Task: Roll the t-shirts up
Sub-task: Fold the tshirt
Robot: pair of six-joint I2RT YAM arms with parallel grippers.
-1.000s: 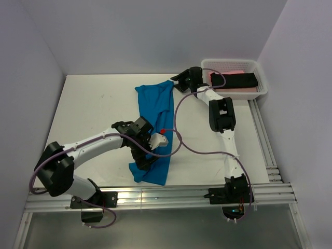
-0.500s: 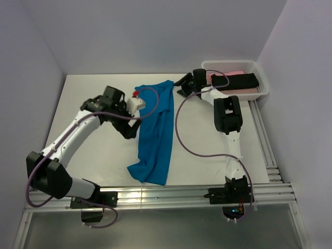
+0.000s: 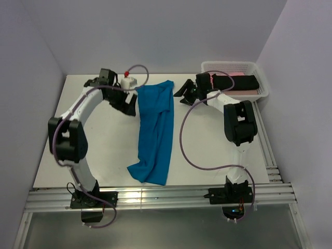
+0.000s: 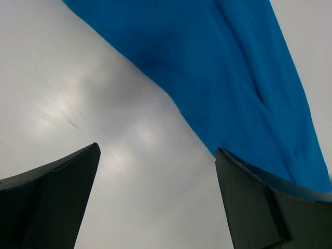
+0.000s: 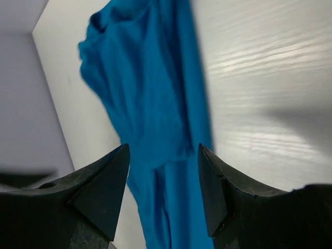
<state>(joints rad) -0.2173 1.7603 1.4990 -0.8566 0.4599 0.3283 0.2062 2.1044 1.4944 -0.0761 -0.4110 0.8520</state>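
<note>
Jaws stand spread and empty on both arms, so with the blue t-shirt (image 3: 155,124) lying as a long strip down the table (image 3: 98,135), the left gripper (image 3: 130,106) and right gripper (image 3: 184,92) should probably pinch its far corners evenly and roll tightly toward the near end.

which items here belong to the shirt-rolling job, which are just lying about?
Job:
- blue shirt, laid out on the table
- black shirt, in the basket
- pink shirt, under the black one

Lying about:
- basket
- table
</note>
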